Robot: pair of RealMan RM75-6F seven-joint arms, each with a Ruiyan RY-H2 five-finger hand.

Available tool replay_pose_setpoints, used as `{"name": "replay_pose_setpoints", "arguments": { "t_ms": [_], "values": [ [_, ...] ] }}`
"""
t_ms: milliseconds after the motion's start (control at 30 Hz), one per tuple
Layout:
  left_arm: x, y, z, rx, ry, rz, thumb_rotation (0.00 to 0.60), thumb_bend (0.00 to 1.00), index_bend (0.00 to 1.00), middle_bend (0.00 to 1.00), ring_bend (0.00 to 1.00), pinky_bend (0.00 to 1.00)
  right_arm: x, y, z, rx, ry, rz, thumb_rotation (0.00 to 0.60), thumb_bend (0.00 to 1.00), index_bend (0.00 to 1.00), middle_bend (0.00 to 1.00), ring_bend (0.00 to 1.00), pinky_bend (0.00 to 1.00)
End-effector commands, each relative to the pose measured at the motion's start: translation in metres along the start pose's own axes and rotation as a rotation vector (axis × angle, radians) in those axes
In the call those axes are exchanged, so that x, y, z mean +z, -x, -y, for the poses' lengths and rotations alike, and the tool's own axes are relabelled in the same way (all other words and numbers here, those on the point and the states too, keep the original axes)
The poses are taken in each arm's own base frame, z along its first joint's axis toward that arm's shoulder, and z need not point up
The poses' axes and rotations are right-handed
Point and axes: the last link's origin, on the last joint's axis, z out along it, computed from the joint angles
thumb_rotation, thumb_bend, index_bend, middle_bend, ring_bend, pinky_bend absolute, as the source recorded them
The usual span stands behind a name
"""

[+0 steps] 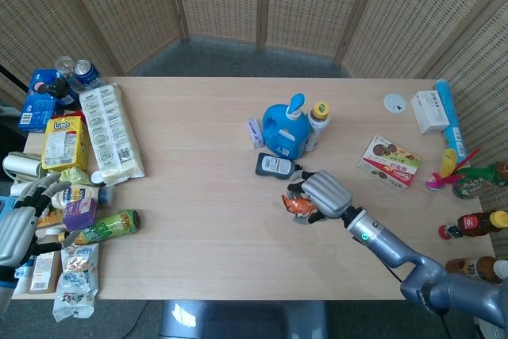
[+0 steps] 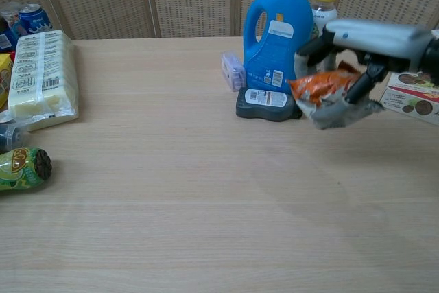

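My right hand (image 1: 321,194) (image 2: 360,53) holds an orange snack packet (image 1: 298,205) (image 2: 322,88) lifted clear above the table, its fingers curled around it. It hangs just in front of the dark flat bottle (image 1: 278,167) (image 2: 267,104) and the blue detergent jug (image 1: 286,131) (image 2: 278,36). My left hand (image 1: 17,224) is at the far left edge with fingers spread, holding nothing, beside a white mayonnaise bottle (image 1: 78,195) and a purple box (image 1: 79,213). The chest view does not show the left hand.
A yellow-capped bottle (image 1: 317,123) (image 2: 321,25) stands right of the jug. A cookie box (image 1: 389,161) (image 2: 415,94) lies right. A long biscuit pack (image 1: 109,130) (image 2: 40,77), green can (image 1: 107,226) (image 2: 24,167) and several snacks crowd the left edge. Bottles (image 1: 472,224) line the right edge.
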Motion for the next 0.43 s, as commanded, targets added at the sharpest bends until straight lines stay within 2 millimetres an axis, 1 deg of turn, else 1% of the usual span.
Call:
{"name": "replay_pose_setpoints", "arguments": {
  "t_ms": [33, 133, 233, 433],
  "values": [
    [-0.005, 0.003, 0.002, -0.004, -0.008, 0.007, 0.600, 0.26, 0.17, 0.03, 0.00, 0.00, 0.007, -0.038, 0.008, -0.034, -0.011, -0.071, 0.600, 0.18, 0.54, 0.68, 0.29, 0.56],
    [-0.009, 0.004, 0.005, -0.009, -0.017, 0.010, 0.600, 0.26, 0.17, 0.03, 0.00, 0.00, 0.010, -0.056, 0.013, -0.047, -0.019, -0.103, 0.600, 0.18, 0.54, 0.68, 0.29, 0.56],
    [-0.011, 0.004, 0.007, -0.014, -0.022, 0.007, 0.600, 0.26, 0.17, 0.03, 0.00, 0.00, 0.013, -0.066, 0.019, -0.057, -0.023, -0.121, 0.600, 0.18, 0.54, 0.68, 0.30, 0.56],
    [-0.010, 0.005, 0.011, -0.023, -0.017, 0.014, 0.600, 0.26, 0.17, 0.03, 0.00, 0.00, 0.014, -0.069, 0.025, -0.057, -0.021, -0.121, 0.600, 0.18, 0.55, 0.69, 0.30, 0.56]
  ]
}}
